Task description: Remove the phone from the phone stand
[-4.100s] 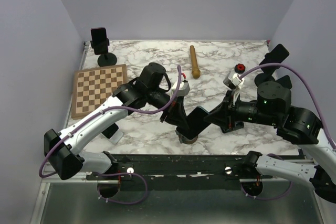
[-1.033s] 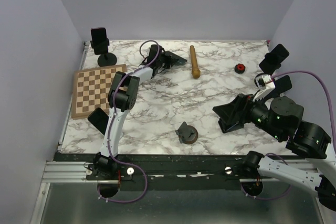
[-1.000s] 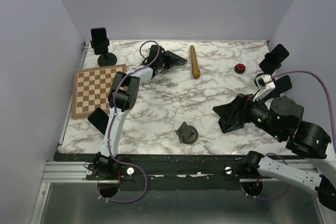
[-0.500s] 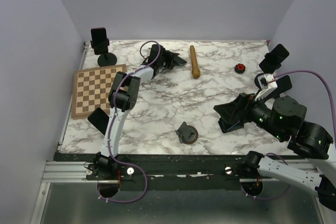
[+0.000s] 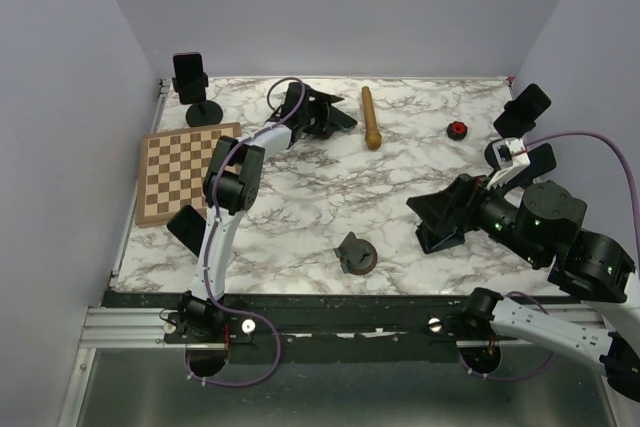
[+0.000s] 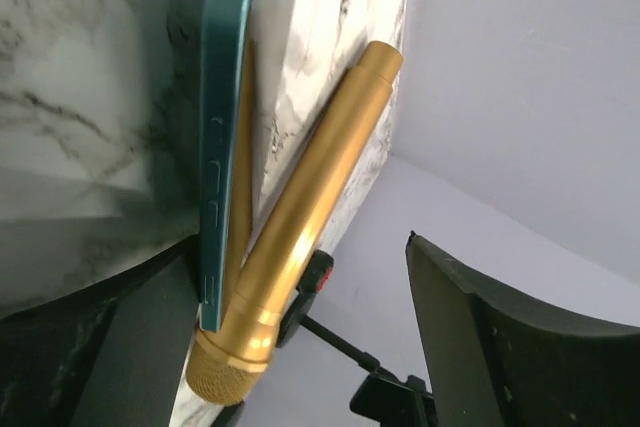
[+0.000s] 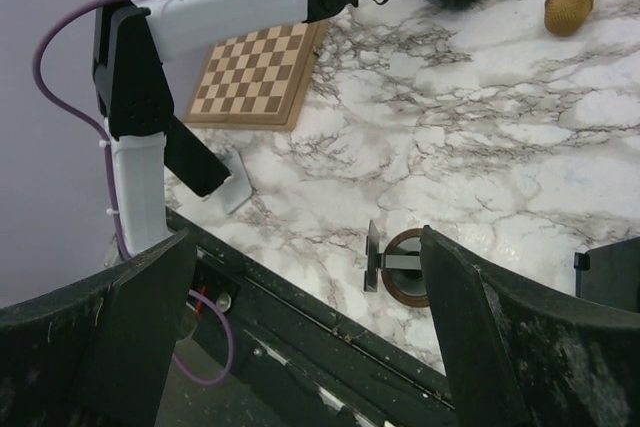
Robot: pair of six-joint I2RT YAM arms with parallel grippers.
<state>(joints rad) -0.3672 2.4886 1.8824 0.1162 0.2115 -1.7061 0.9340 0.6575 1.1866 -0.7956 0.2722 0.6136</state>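
L gripper [image 5: 330, 119] jaws spread, phone [image 6: 225, 97] flat on table [image 5: 420, 152] btwn them

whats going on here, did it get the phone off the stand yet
Yes, as things lie. The phone stand sits empty near the front edge of the table. The left arm reaches to the far side, where the teal phone lies flat on the marble beside a gold rod. The left gripper is open around the phone, not clamping it. The right gripper hangs open on the right side, holding nothing.
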